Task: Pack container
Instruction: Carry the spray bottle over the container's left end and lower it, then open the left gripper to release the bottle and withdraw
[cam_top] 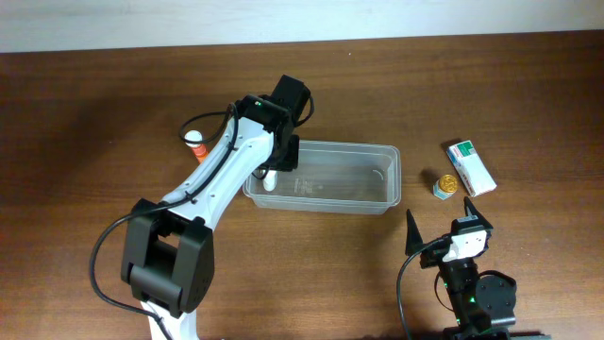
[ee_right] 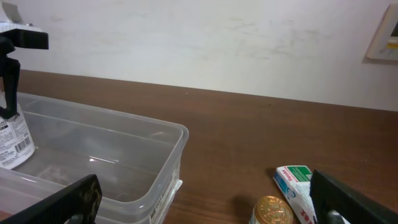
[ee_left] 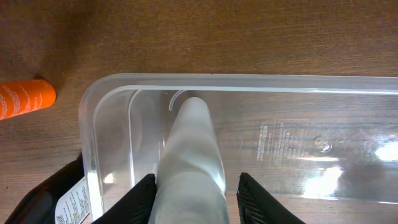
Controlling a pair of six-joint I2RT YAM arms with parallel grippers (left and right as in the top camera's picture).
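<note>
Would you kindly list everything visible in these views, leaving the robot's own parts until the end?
container: one, clear, middle of the table
white bottle: one, white with a printed label, standing inside the container's left end
orange bottle: one, orange, on the table just outside the container's left end
carton box: one, green and white, right of the container
small jar: one, gold lid, beside the carton box
table: one, brown wood
wall: one, white, behind the table
left gripper: one, black, astride the white bottle, gap at one finger
right gripper: one, black, open and empty, near the table's front right
</note>
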